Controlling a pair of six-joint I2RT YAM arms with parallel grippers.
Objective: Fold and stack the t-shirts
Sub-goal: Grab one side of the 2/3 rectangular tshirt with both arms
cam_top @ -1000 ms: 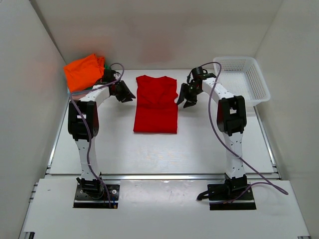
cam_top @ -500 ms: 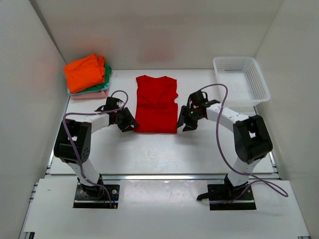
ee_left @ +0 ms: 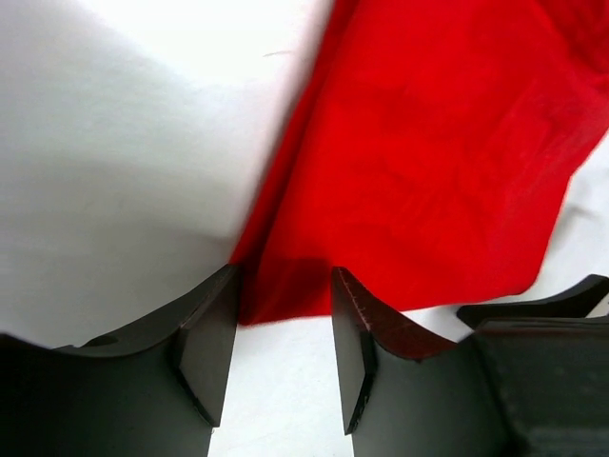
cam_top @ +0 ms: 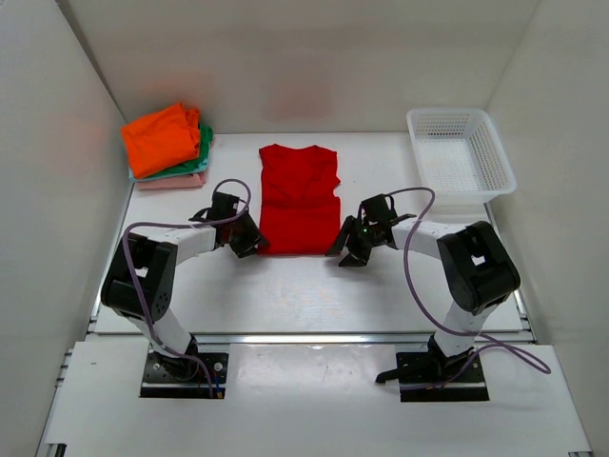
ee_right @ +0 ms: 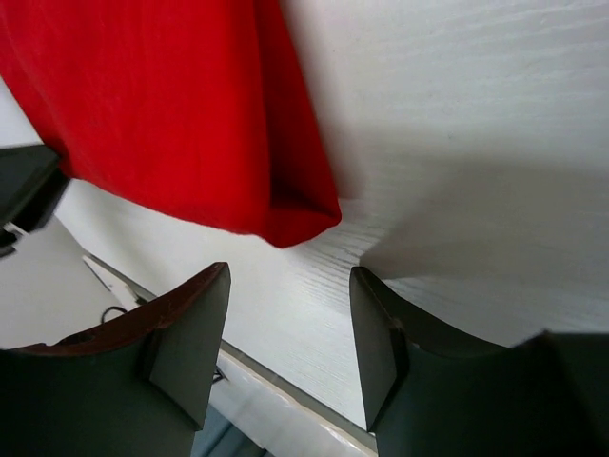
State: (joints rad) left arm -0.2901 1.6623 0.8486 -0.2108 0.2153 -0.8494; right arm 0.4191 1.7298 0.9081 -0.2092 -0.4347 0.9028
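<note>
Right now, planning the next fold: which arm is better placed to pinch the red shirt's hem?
Left, likely: a corner of the red t-shirt lies between its open jaws; the right's sit just short.

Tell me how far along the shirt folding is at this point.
Done: orange shirt, green shirt and pink shirt sit folded in a stack far left. In hand: the red shirt lies flat, sides folded in; the left gripper and right gripper, both open, sit at its near corners. Left: fold it shorter and add it to the stack.
</note>
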